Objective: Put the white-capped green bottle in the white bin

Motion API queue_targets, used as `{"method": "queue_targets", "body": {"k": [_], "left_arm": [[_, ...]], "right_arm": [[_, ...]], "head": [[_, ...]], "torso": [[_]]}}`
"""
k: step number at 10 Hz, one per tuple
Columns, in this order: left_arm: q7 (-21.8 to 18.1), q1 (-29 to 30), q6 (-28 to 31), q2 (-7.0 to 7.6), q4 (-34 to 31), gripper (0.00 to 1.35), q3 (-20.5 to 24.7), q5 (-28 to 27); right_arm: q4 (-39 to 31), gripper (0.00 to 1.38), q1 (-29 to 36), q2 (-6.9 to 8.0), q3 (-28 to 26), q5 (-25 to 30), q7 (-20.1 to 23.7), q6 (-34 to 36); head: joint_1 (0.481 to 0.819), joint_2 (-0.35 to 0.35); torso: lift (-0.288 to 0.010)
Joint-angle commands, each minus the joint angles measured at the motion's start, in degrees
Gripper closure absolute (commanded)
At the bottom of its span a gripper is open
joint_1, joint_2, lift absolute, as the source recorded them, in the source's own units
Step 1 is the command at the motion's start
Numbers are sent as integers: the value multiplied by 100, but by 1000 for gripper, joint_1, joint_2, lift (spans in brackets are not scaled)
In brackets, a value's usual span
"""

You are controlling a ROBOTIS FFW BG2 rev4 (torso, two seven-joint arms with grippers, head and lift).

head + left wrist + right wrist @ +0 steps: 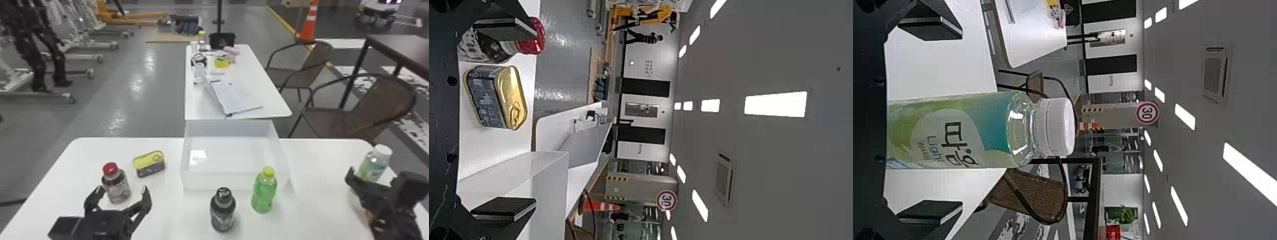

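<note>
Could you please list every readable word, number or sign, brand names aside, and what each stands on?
"30": round sign in the background
"Light": label of the white-capped green bottle
Too small or blurred: that label's fine print, and print on the tin, red-capped bottle, dark bottle and far wall

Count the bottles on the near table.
4: red-capped at left, black and green in front of the bin, white-capped at right. The right tool may hide more.

The left gripper point(124, 189) is pointing forward at the head view's lower left, its two black fingers standing well apart. The right gripper point(378, 174) is hovering near the right edge, its fingers likewise standing apart.
</note>
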Motion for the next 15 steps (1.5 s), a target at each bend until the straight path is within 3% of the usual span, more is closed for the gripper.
{"method": "queue_targets", "body": {"k": [1,4,5,6,8,9,12,15], "left_arm": [[-15,-3,-18,-15,13,125,4,14],[-50,-3,-44,-15,57,125,4,67],[-67,-3,-53,-15,66,125,22,58],[-120,-3,-53,-15,66,125,48,58],[-146,-3,-71,-15,75,125,83,58],[-146,-3,-80,-15,75,125,83,58],[-146,-3,-88,-15,84,125,83,58],[-146,-12,-80,-15,128,125,75,67]], "right_arm": [[173,98,-176,-82,0,66,28,-2],[199,116,-193,-301,0,101,99,-2],[226,308,-193,-319,0,101,134,-2],[270,662,-219,-319,0,101,160,-2],[305,970,-246,-319,0,128,169,59],[305,1033,-246,-319,0,119,169,68],[-29,1032,-44,-301,0,14,169,77],[-1347,1032,501,-275,-123,-109,90,718]], "head": [[549,0],[549,0],[549,0],[549,0],[549,0],[549,0],[549,0],[549,0]], "torso": [[-100],[-100],[-100],[-100],[-100],[-100],[-100],[-100]]}}
